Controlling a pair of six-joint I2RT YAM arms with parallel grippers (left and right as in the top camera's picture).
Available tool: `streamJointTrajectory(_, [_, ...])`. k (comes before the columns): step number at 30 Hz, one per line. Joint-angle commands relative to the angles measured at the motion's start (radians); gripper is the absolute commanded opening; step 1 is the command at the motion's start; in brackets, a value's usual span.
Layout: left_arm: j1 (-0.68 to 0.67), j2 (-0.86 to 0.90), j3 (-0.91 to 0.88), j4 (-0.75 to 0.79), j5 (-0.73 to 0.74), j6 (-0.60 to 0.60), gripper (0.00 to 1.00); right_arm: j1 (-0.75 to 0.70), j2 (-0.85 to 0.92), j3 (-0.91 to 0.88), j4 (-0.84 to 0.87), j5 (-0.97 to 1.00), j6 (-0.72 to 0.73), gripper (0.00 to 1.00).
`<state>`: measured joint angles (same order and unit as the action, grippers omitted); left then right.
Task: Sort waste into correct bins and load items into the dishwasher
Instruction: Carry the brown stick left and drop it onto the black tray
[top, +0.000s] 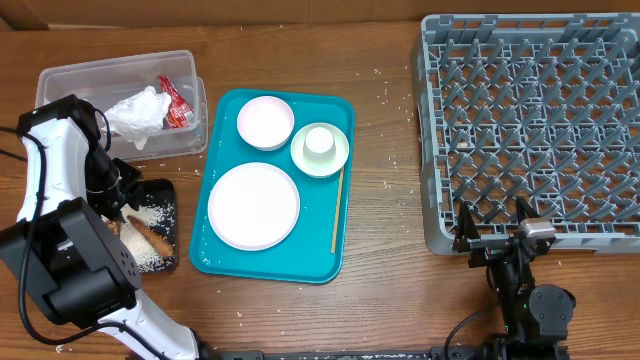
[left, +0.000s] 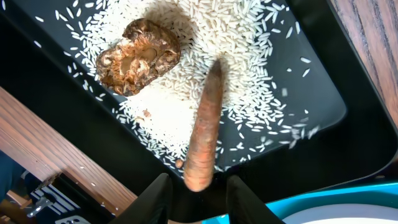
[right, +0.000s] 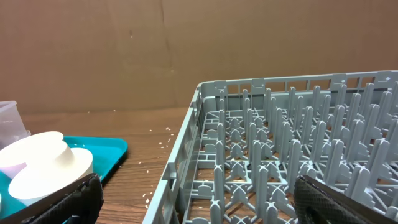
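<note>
Hovering over the black tray, left fingers part-open about the long scrap.

Overhead, the tub at far left holds a napkin and a red wrapper; below it the left arm covers part of the black tray. Only the left wrist view shows the detail: the scrap's near end lies between the fingers with a gap on each side, nothing gripped, and the lumpy scrap lies beside it on rice. Mid-desk, the teal tray carries a plate, bowl, cup and stick. The rack stands at right, with the right fingers spread wide and holding nothing at its near edge. Their tips show in the right wrist view, where the white dishes are too cropped to tell apart.
</note>
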<state>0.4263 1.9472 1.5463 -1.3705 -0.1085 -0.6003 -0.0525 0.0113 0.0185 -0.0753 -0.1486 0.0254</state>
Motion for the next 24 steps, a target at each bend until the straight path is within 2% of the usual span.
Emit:
streamJointTrajectory(1, [-0.002,0.000,0.002,-0.018,0.004,0.003,0.32,-0.006,-0.001,-0.010,0.005,0.009,-0.003,1.00])
streamJointTrajectory(6, [-0.002,-0.058,0.040,-0.044,0.019,0.043,0.30,-0.006,-0.001,-0.010,0.005,0.009,-0.003,1.00])
streamJointTrajectory(11, [-0.032,-0.229,0.046,-0.004,0.105,0.105,0.31,-0.006,-0.001,-0.010,0.005,0.009,-0.003,1.00])
streamJointTrajectory(16, [-0.137,-0.419,0.046,0.069,0.183,0.214,0.35,-0.006,-0.001,-0.010,0.005,0.009,-0.003,1.00])
streamJointTrajectory(19, [-0.241,-0.494,0.046,0.119,0.168,0.237,0.38,-0.006,-0.001,-0.010,0.005,0.009,-0.003,1.00])
streamJointTrajectory(20, [-0.277,-0.509,0.046,0.132,0.156,0.236,0.42,-0.006,-0.001,-0.010,0.005,0.009,-0.003,1.00])
streamJointTrajectory(22, [-0.344,-0.520,0.046,0.153,0.137,0.234,0.66,-0.006,-0.001,-0.010,0.005,0.009,-0.003,1.00])
streamJointTrajectory(23, [-0.384,-0.518,0.045,0.165,0.133,0.234,0.91,-0.006,-0.001,-0.010,0.005,0.009,-0.003,1.00])
streamJointTrajectory(24, [-0.409,-0.513,0.045,0.172,0.132,0.234,1.00,-0.006,-0.001,-0.010,0.005,0.009,-0.003,1.00])
